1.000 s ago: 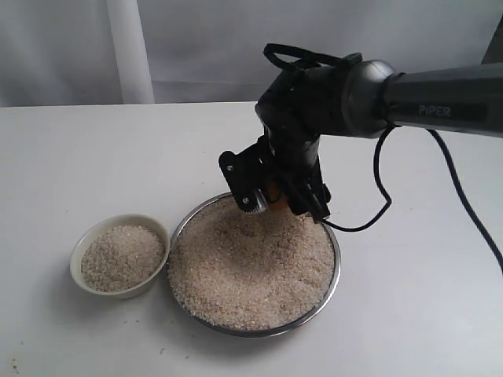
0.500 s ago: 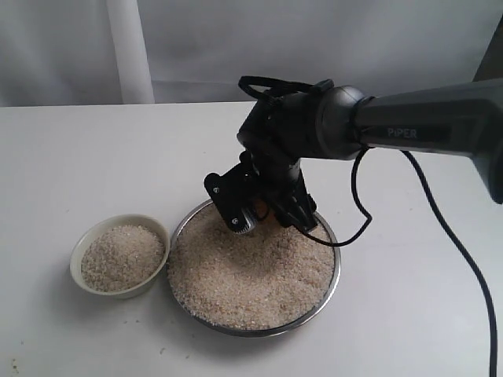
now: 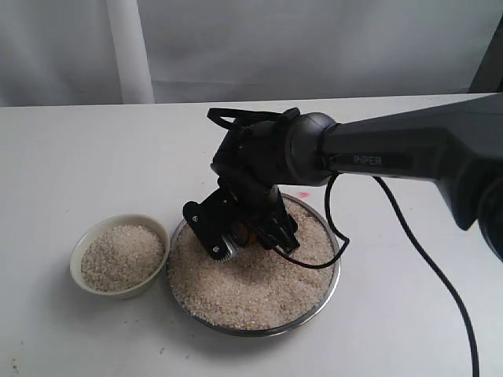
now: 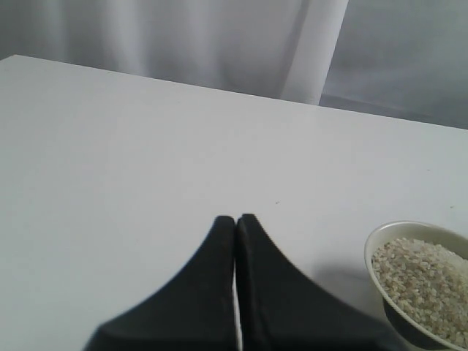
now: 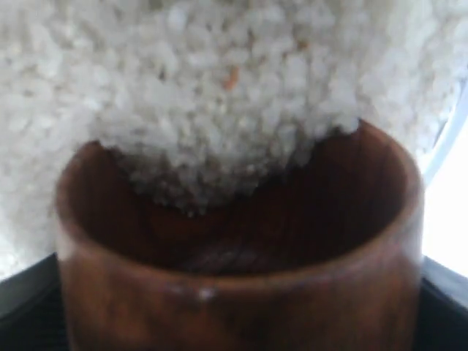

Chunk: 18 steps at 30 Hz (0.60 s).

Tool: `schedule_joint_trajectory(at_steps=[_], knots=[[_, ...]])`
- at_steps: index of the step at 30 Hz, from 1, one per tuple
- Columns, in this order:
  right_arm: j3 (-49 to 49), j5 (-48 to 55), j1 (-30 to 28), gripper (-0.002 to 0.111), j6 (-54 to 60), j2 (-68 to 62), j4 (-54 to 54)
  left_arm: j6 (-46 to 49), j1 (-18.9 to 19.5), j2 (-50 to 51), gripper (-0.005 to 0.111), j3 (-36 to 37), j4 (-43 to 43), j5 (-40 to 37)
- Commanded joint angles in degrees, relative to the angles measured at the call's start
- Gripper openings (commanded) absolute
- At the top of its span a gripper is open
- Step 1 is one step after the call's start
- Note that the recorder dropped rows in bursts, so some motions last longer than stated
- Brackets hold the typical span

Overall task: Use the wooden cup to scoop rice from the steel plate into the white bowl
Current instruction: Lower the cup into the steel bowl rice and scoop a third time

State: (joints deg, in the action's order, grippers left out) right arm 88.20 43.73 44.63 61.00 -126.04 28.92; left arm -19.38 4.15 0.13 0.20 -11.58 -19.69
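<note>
The wooden cup [image 5: 241, 292] is held sideways in my right gripper [image 3: 242, 236], whose fingers are shut on its sides. Its mouth is pushed into the rice [image 5: 219, 88], and grains are spilling over the rim into the dark inside. In the exterior view the cup is almost hidden behind the gripper, low over the left half of the steel plate [image 3: 335, 271], which is heaped with rice [image 3: 259, 287]. The white bowl [image 3: 78, 271] stands just left of the plate, holding rice [image 3: 122, 255]. My left gripper [image 4: 235, 219] is shut and empty over bare table, the white bowl [image 4: 374, 252] beside it.
The white table [image 3: 409, 330] carries only the bowl and the plate. A black cable [image 3: 416, 251] trails from the right arm across the table's right side. A pale curtain [image 3: 314, 47] hangs behind the far edge.
The right arm has swept leftward and lower across the plate, carrying the cup from the plate's back rim into the rice. The bowl and plate have not moved.
</note>
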Motion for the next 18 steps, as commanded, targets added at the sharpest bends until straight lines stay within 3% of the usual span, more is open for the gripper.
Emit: schedule_joint_trajectory(at_steps=[1, 18], knots=[[-0.09, -1.12, 1.39, 0.0, 0.39, -0.32, -3.2, -0.08, -0.14, -0.13, 0.0, -0.2, 0.33, 0.36], [-0.09, -0.26, 2.77, 0.0, 0.48, -0.32, -11.4, -0.08, -0.14, -0.13, 0.0, -0.2, 0.33, 0.36]])
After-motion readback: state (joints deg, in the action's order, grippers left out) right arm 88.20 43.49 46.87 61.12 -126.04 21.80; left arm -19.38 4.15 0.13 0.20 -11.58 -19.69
